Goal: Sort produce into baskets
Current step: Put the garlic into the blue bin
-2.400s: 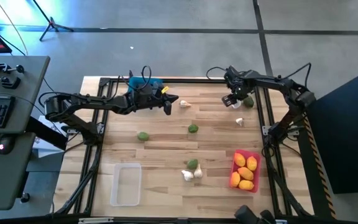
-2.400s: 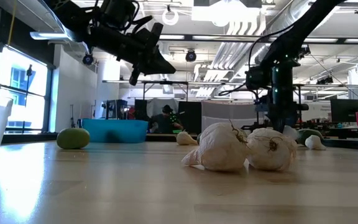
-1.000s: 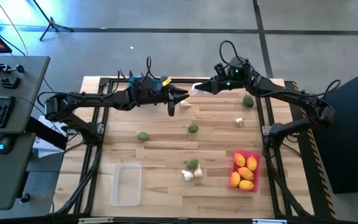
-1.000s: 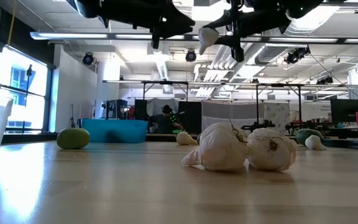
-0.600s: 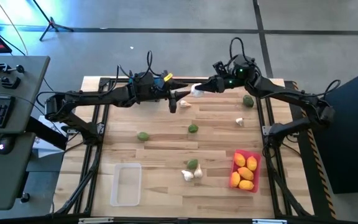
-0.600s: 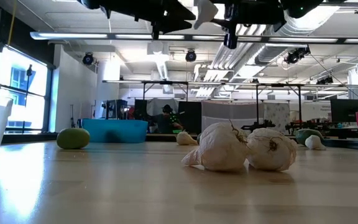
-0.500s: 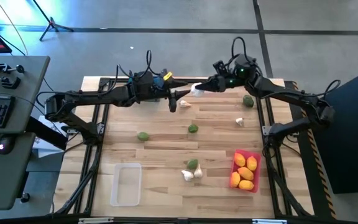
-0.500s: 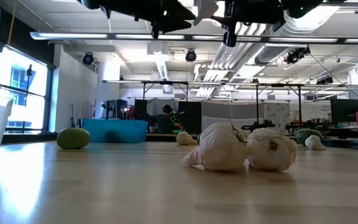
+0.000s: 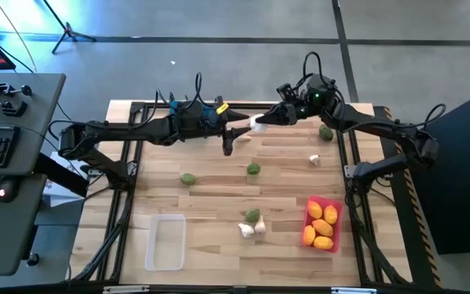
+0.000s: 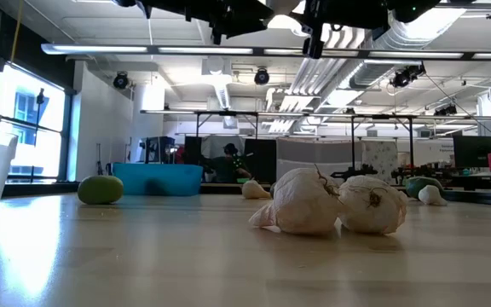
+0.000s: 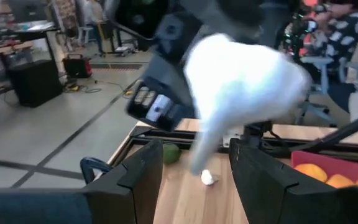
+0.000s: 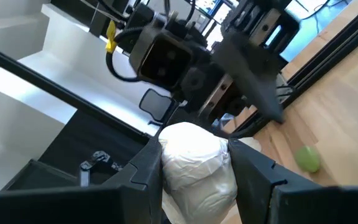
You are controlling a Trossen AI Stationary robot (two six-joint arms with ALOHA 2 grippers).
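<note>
The right gripper (image 9: 261, 122) holds a white garlic bulb (image 9: 258, 123) up in the air, over the far edge of the table (image 9: 219, 184). Its two fingers (image 12: 151, 163) squeeze the bulb from both sides. The left gripper (image 9: 233, 135) is just beside it, pointing at the bulb. Its fingers (image 11: 143, 177) are spread apart with the tip of the bulb between them.

The red basket (image 9: 321, 222) sits at the near right part of the table and has yellow fruits (image 9: 323, 228) in it. Left of the red basket lie two more garlic bulbs (image 10: 326, 203) and a green fruit (image 9: 253, 216). Far left of the red basket is the clear basket (image 9: 166, 242). The blue basket (image 10: 158, 179) sits at the far edge of the table, mostly hidden under the left arm.
</note>
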